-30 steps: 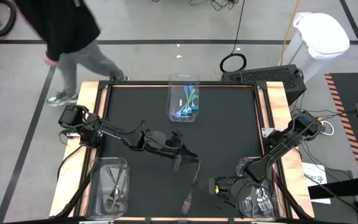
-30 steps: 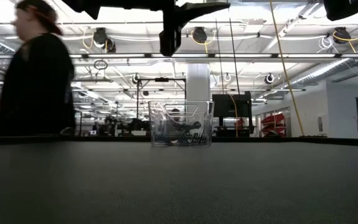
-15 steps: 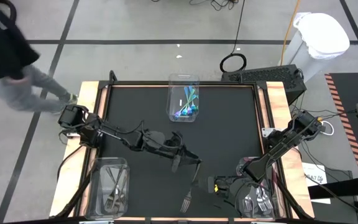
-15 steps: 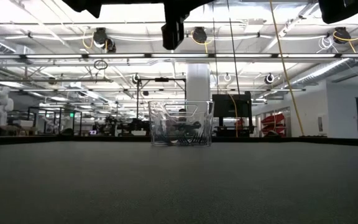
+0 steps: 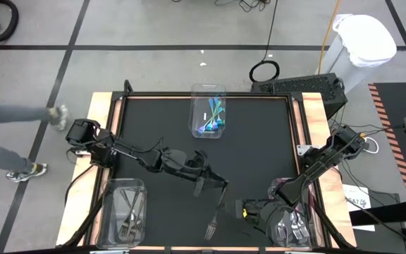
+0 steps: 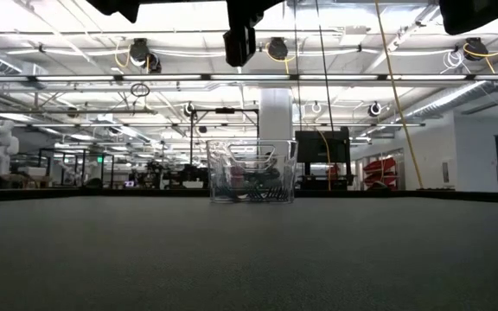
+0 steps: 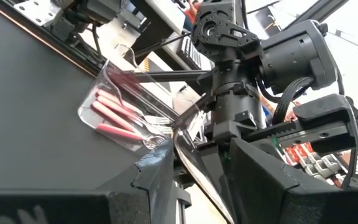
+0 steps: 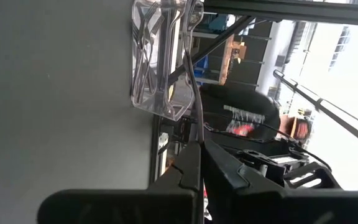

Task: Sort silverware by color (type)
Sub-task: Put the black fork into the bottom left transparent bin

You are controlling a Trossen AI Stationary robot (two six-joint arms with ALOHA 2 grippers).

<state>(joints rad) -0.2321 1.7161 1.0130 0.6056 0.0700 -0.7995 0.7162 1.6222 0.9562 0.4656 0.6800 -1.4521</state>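
Gripping fork (image 5: 217, 212) mid-table, right tool (image 5: 213, 185)

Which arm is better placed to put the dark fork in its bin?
Left: the left gripper is at the fork's handle, the grey-fork bin on its side; right gripper holds the fork opposite.

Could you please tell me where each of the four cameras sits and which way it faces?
High: above the table, looking straight down; both arms show, left gripper and right gripper.
Low: at table-top height, looking level past the far bin into the room; arm parts hang in from above.
Left wrist: on the left arm, facing the pink-handled utensils' bin and the right arm; own gripper in the foreground.
Right wrist: on the right arm, facing a clear bin; own gripper in the foreground.
Shared: high and low both show the far bin.
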